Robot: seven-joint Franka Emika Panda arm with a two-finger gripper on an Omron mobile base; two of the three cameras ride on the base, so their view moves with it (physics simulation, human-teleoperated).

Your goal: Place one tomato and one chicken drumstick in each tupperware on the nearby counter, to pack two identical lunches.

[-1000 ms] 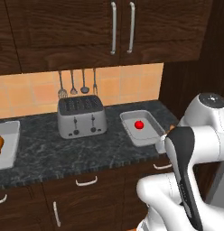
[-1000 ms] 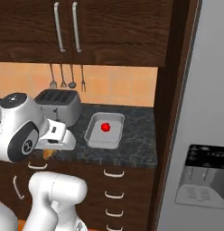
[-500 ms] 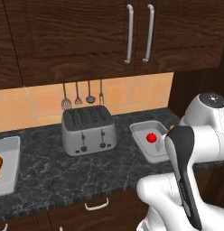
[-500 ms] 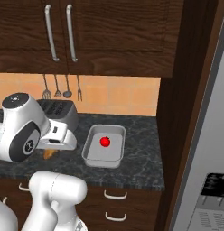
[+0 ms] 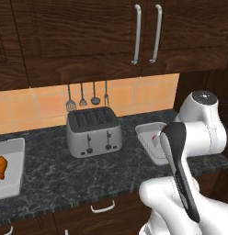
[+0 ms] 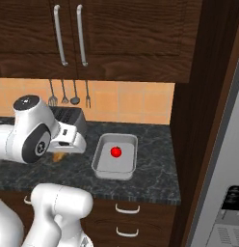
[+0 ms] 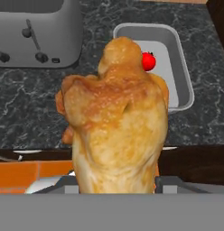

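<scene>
Here the gripper (image 6: 58, 155) hangs above the counter (image 6: 155, 183) with its jaws clamped on a chicken drumstick (image 7: 116, 122), which the hand view shows golden-brown and upright, meaty end down between the fingers. In the right base view a sliver of the orange meat peeks from under the white hand, at about nine o'clock from the nearer tupperware (image 6: 99, 164). That tray holds one red tomato (image 6: 116, 152) near its middle and lies apart from the gripper; in the hand view the same tray (image 7: 182, 81) sits at roughly one o'clock behind the drumstick, the tomato (image 7: 149, 61) partly hidden by it. A silver toaster (image 5: 93, 131) stands on the counter (image 5: 79, 174) at about nine o'clock from that tray (image 5: 148, 140) (the arm covers much of the toaster from this side). Well off toward nine o'clock in the left base view, the second tupperware (image 5: 14, 179) holds another drumstick (image 5: 0, 166). Four utensils (image 5: 87, 97) hang on the tiled wall above the toaster.
</scene>
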